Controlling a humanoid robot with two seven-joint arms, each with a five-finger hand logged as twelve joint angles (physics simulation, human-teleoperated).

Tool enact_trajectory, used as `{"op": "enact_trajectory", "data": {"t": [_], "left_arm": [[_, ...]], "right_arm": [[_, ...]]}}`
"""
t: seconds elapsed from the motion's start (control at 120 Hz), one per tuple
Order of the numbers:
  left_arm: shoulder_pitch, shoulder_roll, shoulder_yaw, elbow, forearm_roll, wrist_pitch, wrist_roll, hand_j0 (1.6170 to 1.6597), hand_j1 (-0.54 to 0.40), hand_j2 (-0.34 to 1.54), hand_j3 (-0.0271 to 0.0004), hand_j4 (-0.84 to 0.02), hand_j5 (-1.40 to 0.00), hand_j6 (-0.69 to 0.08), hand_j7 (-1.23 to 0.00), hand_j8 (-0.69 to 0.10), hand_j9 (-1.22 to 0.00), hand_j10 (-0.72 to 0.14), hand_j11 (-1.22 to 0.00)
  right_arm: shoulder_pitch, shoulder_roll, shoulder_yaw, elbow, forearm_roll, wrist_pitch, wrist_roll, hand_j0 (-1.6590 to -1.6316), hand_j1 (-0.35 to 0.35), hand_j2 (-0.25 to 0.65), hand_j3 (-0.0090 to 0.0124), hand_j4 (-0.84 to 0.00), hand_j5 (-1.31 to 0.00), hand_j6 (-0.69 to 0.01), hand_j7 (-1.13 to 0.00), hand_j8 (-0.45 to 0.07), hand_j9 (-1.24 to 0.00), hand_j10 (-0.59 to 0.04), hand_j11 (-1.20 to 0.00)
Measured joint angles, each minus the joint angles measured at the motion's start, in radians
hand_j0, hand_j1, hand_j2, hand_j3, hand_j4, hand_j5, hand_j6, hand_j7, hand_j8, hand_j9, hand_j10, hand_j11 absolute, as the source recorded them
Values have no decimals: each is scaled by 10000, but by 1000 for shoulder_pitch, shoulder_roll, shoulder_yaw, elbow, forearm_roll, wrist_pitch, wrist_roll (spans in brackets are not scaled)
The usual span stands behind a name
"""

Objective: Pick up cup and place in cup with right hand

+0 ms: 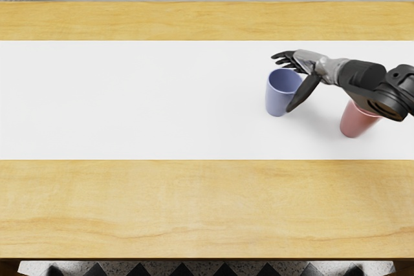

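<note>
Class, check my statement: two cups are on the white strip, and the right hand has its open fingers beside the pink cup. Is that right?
Not quite: the cup beside the hand is wrong. The head view shows two cups on the white strip, and the right hand has its open fingers beside the blue cup.
</note>
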Motion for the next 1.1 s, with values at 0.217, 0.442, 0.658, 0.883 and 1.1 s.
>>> {"op": "enact_trajectory", "data": {"t": [0.217, 0.442, 0.658, 0.883, 1.1], "left_arm": [[0, 0, 0, 0, 0, 0, 0, 16581, 3372, 21, -1, -103, -130, -103, -129, -103, -129, -101, -129], [0, 0, 0, 0, 0, 0, 0, 16581, 3372, 21, -1, -102, -129, -103, -129, -102, -129, -101, -129], [0, 0, 0, 0, 0, 0, 0, 16581, 3370, 23, -2, -104, -132, -104, -132, -104, -131, -102, -131], [0, 0, 0, 0, 0, 0, 0, 16581, 3372, 21, -1, -104, -130, -104, -130, -103, -129, -101, -129], [0, 0, 0, 0, 0, 0, 0, 16581, 3372, 20, -1, -104, -130, -104, -129, -103, -129, -101, -129]], "right_arm": [[-2, -3, 5, 1, 1, 16, 6, -16581, -824, -430, 0, -2259, -2911, -2270, -2908, -2261, -2910, -2253, -2909], [-2, -4, 7, 1, 2, 40, 8, -16581, 826, -461, -1, -3401, -4424, -3420, -4408, -3400, -4426, -3391, -4427], [-1, -5, 7, 1, 4, 53, 9, -16545, 1242, 55, -4, -4050, -5912, -2947, -5851, -2485, -5937, -3223, -6005], [1, -17, 15, 2, 8, 72, 8, -16533, 1655, 724, 0, -3415, -7098, -2434, -6636, -1810, -6994, -2660, -7056], [11, -90, 44, 11, 81, 177, 8, -16543, 1972, 1118, 0, -2996, -7394, -2050, -6889, -1491, -7218, -2370, -7293]]}}
